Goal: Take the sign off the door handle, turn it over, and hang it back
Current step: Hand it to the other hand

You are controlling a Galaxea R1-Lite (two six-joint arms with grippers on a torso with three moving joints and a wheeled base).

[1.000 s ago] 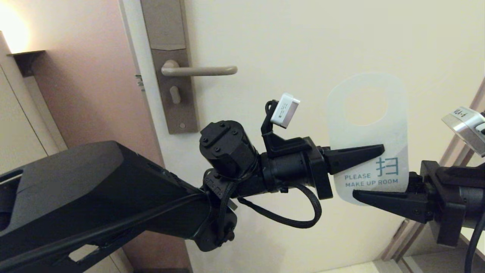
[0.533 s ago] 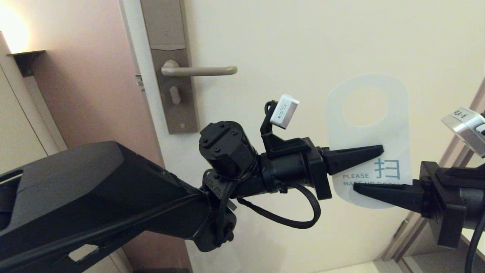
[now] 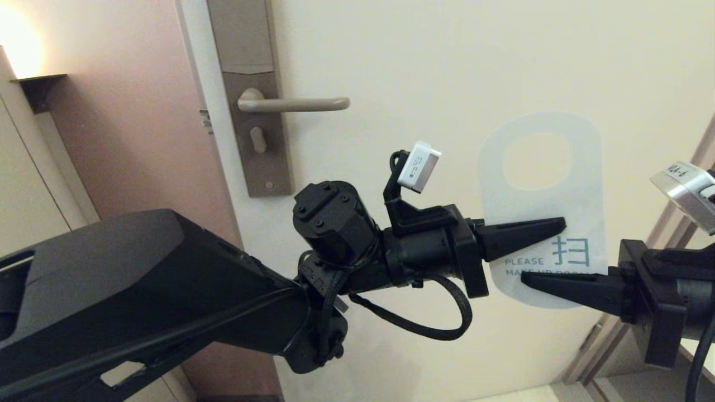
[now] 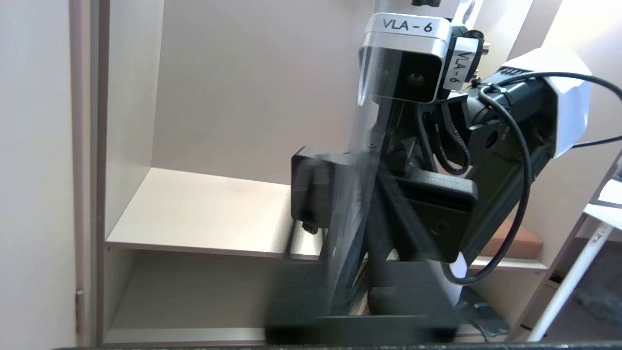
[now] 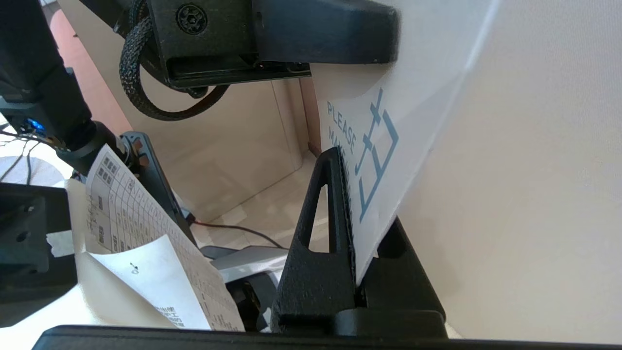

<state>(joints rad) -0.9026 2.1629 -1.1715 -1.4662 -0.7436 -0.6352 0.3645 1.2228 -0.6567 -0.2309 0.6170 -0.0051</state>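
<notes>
The sign (image 3: pixel 586 206) is off the door handle (image 3: pixel 301 104) and hangs in the air to the handle's lower right. Its white face with teal "PLEASE MAKE UP ROOM" is turned toward me, oval hole uppermost. My right gripper (image 3: pixel 530 282) comes in from the right and is shut on the sign's bottom edge; in the right wrist view the sign (image 5: pixel 418 97) stands pinched in the right gripper (image 5: pixel 359 194). My left gripper (image 3: pixel 553 226) reaches in from the left across the sign's middle, just above the text. In the left wrist view the left gripper (image 4: pixel 369 233) is blurred.
The handle sits on a tall brown-grey backplate (image 3: pixel 257 111) at the left edge of the cream door (image 3: pixel 447 56). A lit wall lamp (image 3: pixel 17 44) is far left, a door frame (image 3: pixel 614 335) lower right. A printed sheet (image 5: pixel 146 243) hangs below the arms.
My right gripper shut on the sign's bottom edge, covering the lower line of text. The sign and my left arm sank slightly.
</notes>
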